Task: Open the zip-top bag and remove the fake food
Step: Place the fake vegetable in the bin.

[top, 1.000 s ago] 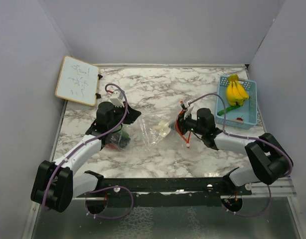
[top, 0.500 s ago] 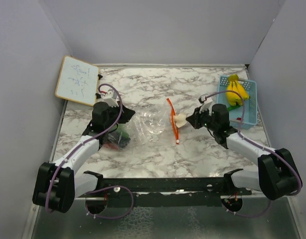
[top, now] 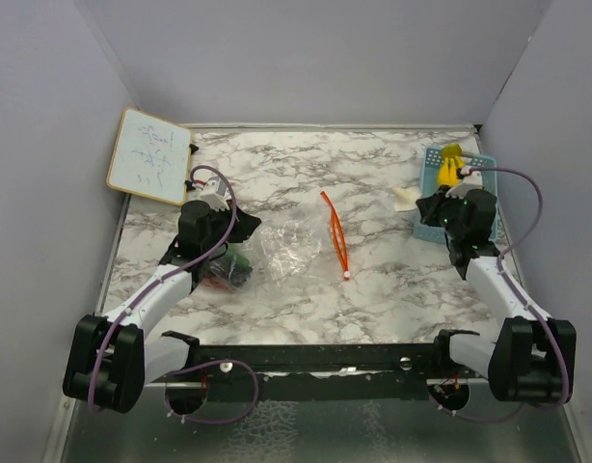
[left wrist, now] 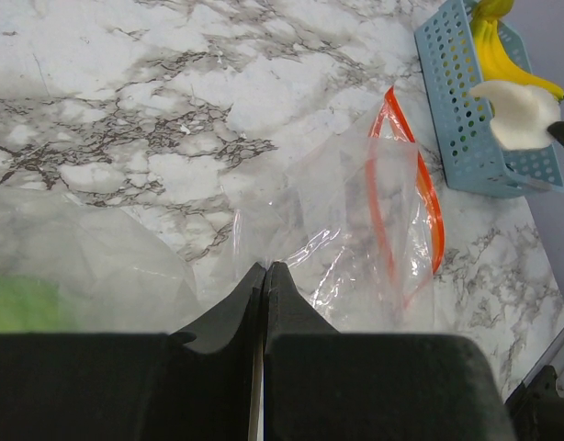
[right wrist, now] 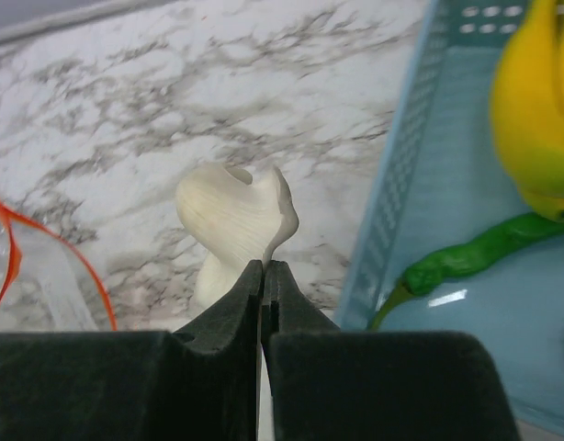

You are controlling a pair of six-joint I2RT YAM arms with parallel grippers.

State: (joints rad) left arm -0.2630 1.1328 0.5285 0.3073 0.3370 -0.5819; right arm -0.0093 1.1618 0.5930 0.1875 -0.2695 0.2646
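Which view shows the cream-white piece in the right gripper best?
The right wrist view: the cream-white piece sits central and sharp, pinched by the right gripper. The left wrist view shows it small by the blue basket; the top view, only a pale speck.

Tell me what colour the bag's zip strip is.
The zip strip is orange-red; the left wrist view shows it best.

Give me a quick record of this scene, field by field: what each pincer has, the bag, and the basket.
Left pincer: shut on the clear bag
Right pincer: shut on a cream-white toy piece
Toy piece position: above the table, beside the blue basket, not inside it
Bag zip: orange, open
In basket: yellow bananas, green pod
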